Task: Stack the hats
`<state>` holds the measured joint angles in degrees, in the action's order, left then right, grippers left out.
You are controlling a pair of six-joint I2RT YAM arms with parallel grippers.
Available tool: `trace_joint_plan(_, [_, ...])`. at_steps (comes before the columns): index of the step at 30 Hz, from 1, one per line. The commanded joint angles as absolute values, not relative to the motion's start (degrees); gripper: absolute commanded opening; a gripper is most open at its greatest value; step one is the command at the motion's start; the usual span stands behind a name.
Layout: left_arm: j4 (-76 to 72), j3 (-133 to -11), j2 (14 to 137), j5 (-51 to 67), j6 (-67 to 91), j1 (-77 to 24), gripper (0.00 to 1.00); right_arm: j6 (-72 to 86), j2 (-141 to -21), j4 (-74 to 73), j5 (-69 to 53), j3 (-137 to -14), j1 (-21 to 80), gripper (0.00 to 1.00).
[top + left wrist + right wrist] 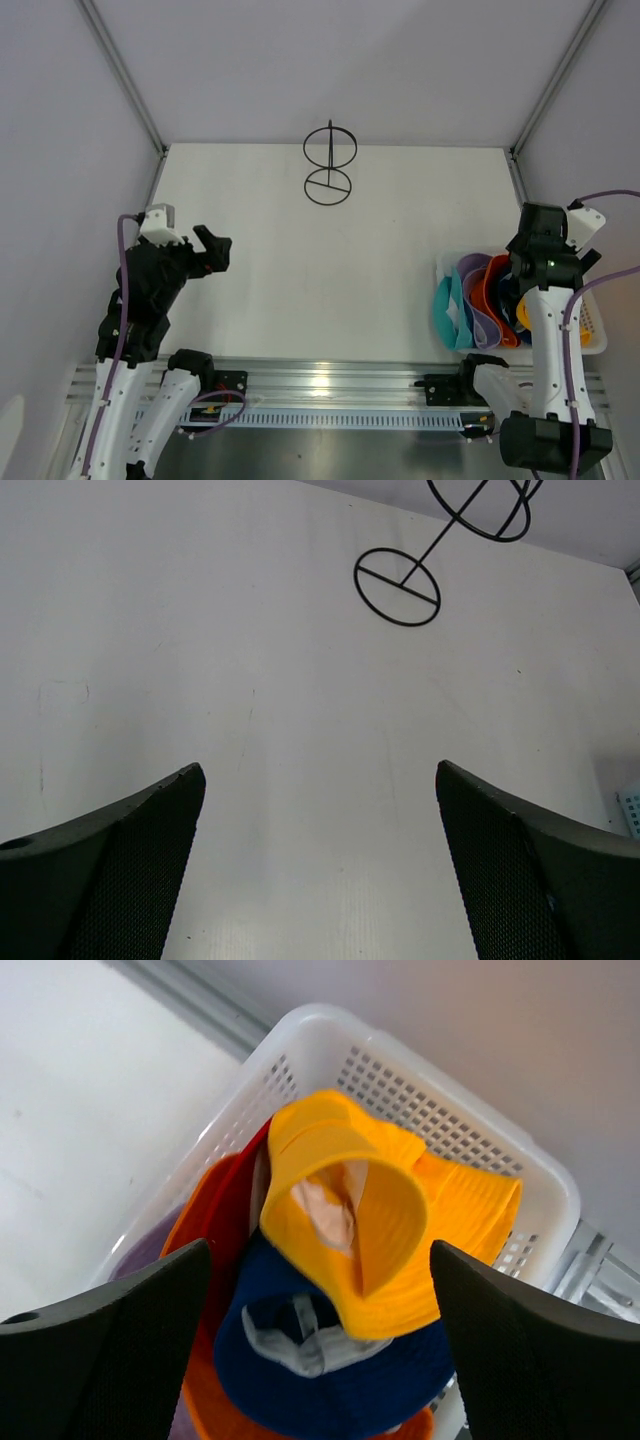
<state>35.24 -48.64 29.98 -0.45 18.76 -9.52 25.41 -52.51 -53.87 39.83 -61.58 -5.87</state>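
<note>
Several hats stand on edge in a white mesh basket [597, 343] at the table's right. From the top I see teal [443, 313], lavender [478, 300] and orange [497, 300] ones. The right wrist view shows a yellow hat [400, 1230] lying over a navy blue hat [330, 1390], with red [225, 1220] and orange [205, 1410] brims beside them. My right gripper [320, 1260] hangs open just above the yellow and navy hats, touching nothing. My left gripper [214, 249] is open over bare table at the left, its fingers [130, 870] wide apart.
A thin black wire stand with two rings [329, 165] rises at the back middle of the table, also visible as the wire stand [400, 585] ahead of the left gripper. Grey walls close the sides. A metal rail [330, 385] runs along the near edge.
</note>
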Motion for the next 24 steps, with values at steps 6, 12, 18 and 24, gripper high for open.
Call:
trace_joint_plan(6, [32.5,-48.6,34.4,1.3,17.7,-9.8,1.00,20.3,-58.4,-41.4,30.0,-63.8,-17.9,0.86])
trace_joint_plan(12, [32.0,-50.1,37.5,1.8,17.7,-9.8,0.99,20.2,-61.6,-37.4,24.6,-61.4,-18.3,0.80])
trace_joint_plan(18, [31.7,-49.9,38.1,1.8,18.0,-9.8,0.99,18.0,-65.1,-36.1,24.2,-61.0,-18.1,0.73])
trace_joint_plan(24, [31.7,-49.1,37.4,2.0,18.6,-9.8,0.99,15.3,-66.6,-38.5,25.9,-61.2,-18.0,0.69])
